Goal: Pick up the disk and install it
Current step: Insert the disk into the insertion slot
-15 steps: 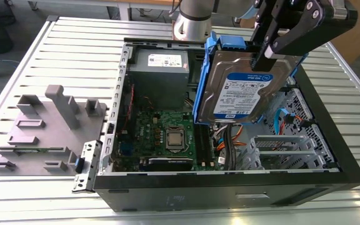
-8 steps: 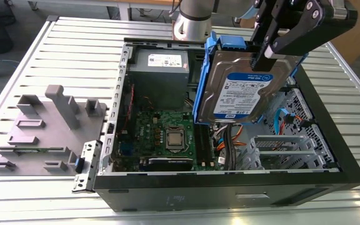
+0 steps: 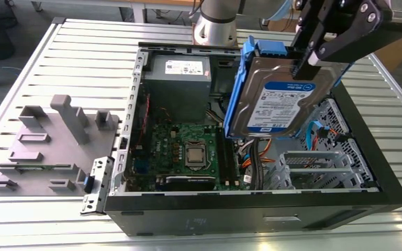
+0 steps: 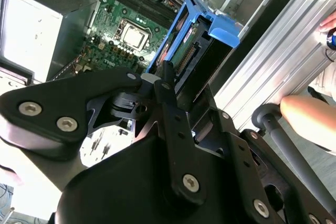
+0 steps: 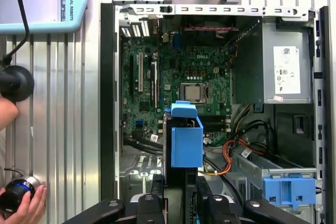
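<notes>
While the end effector (image 3: 304,61) is clamped on the disk (image 3: 276,104), the disk hangs upright, label showing, in the air over the open computer case (image 3: 243,212), above its motherboard (image 3: 187,151) and drive cage (image 3: 313,167); the case sits mid-surface (image 3: 82,57).

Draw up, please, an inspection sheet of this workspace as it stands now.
Surface: slatted metal table, carrying an open computer case.
Job's things: disk held on edge above the case's open side, not installed.
Clutter: grey fixture plate on the table, at the exterior view's left of the case; blue clip inside the case.
Grippers: end effector shut on the disk's upper end.
Cables: orange and black wires inside the case.
Surroundings: a person's hand beside the case.
</notes>
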Robot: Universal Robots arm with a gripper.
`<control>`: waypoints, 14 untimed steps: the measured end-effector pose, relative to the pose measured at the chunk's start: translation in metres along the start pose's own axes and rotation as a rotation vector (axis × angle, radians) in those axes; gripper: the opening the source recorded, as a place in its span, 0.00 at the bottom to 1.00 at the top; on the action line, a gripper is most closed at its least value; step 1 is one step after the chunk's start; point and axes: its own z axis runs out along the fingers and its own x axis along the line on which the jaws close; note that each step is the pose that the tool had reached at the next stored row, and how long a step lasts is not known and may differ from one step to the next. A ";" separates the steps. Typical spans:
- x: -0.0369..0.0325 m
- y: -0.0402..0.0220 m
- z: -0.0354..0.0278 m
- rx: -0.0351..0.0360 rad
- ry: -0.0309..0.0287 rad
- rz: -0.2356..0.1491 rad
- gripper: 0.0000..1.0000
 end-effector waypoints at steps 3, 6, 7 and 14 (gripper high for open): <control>-0.0001 -0.0057 -0.0001 0.0000 0.0001 0.000 0.35; -0.0001 -0.0059 0.0000 0.0000 0.0001 0.000 0.35; -0.0001 -0.0059 0.0000 0.0000 0.0001 0.000 0.35; 0.0055 -0.0062 -0.0002 0.0000 0.0000 0.000 0.35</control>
